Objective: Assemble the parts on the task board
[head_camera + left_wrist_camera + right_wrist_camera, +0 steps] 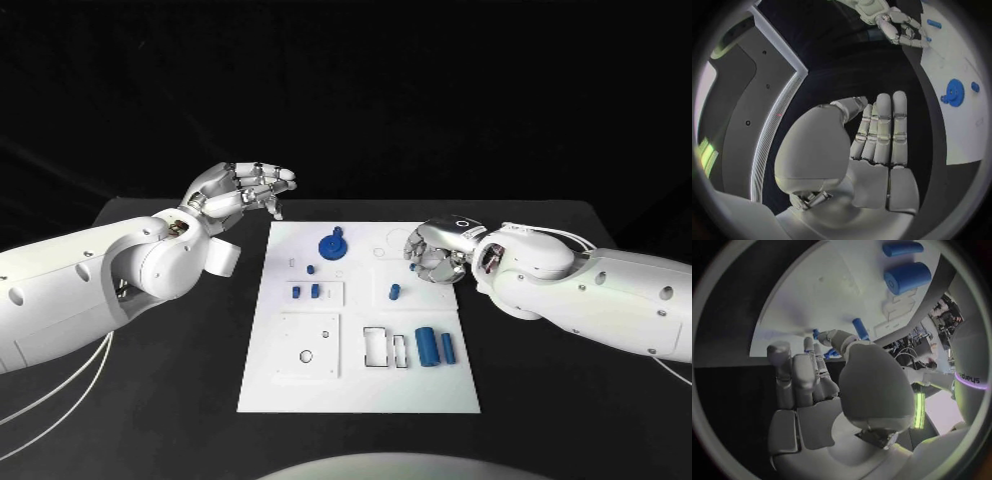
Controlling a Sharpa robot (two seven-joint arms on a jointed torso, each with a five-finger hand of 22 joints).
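Right hand (436,252) fingers curled over the task board (361,385) right edge, holding a small blue peg at the fingertips. Left hand (238,190) empty, fingers apart, above the dark surface (159,400) far-left of the board. On board: blue gear (333,245) far middle, blue cylinders (436,345) near right.

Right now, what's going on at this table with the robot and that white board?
The robot is partway through assembling blue parts on the white task board. Its right hand hovers over the board's far right edge, fingers curled, holding a small blue peg at its fingertips. Its left hand is raised off the board's far left corner, empty with fingers apart. A blue gear sits near the far end, and two blue cylinders lie nearer the robot.
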